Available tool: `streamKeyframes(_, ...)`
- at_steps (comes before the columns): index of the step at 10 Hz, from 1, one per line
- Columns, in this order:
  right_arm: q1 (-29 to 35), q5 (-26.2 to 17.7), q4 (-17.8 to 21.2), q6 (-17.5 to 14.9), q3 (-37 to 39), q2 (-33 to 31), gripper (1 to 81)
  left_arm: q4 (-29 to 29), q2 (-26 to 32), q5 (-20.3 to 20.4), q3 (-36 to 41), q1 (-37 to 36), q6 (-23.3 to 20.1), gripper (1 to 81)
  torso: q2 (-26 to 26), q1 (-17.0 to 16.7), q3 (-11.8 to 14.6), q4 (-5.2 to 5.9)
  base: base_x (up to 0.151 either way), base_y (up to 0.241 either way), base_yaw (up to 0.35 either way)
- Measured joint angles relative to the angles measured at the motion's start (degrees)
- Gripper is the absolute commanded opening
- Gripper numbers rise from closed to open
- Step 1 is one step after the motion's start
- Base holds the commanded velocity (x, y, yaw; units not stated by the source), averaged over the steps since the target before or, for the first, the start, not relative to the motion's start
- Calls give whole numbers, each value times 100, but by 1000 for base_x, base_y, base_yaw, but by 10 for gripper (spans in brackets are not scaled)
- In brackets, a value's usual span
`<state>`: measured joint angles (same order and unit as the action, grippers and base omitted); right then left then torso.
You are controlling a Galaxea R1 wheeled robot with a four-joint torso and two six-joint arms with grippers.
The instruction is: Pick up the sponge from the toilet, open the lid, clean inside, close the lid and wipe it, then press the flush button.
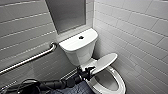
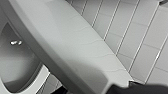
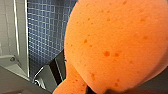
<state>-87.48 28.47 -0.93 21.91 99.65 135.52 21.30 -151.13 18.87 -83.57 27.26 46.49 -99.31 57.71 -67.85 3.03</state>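
Lid-opening step, we judge: white glossy ceramic toilet (image 1: 80, 47) mid-frame, white oval lid (image 1: 105, 61) half raised. Left tool (image 1: 88, 72) sits at the lid's edge, lower centre — grip we cannot tell. Right tool (image 3: 100, 90) pinches the bright orange soft sponge (image 3: 117, 42). Next calls for pushing the lid fully upright — gently.

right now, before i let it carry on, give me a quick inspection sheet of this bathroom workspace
surface: dark blue small-tiled floor
job's things: toilet, lid part-raised and tilted over the open bowl; flush button on tank top; orange sponge, squashed
clutter: nothing seen
grippers: left gripper at the lid's edge; right gripper pinching the sponge
cables: dark loops by the left arm
surroundings: white tiled walls, metal grab bar
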Motion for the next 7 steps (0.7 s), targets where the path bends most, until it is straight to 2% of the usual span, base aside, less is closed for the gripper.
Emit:
streamKeyframes(1, 0, 2, 0, 0, -45, -10, 10, 0, 204, 107, 118, -26, 85, 811, 0, 0, 0, 0, 0, 0, 0)
streamKeyframes(4, -33, 6, -9, 0, -95, -18, 10, -2, 678, 601, 282, -108, 712, 811, 0, 0, 0, 0, 0, 0, 0)
streamKeyframes(7, -69, 6, -12, -2, -111, -16, 10, 44, 427, 571, -119, -282, 756, 811, 0, 0, 0, 0, 0, 0, 0)
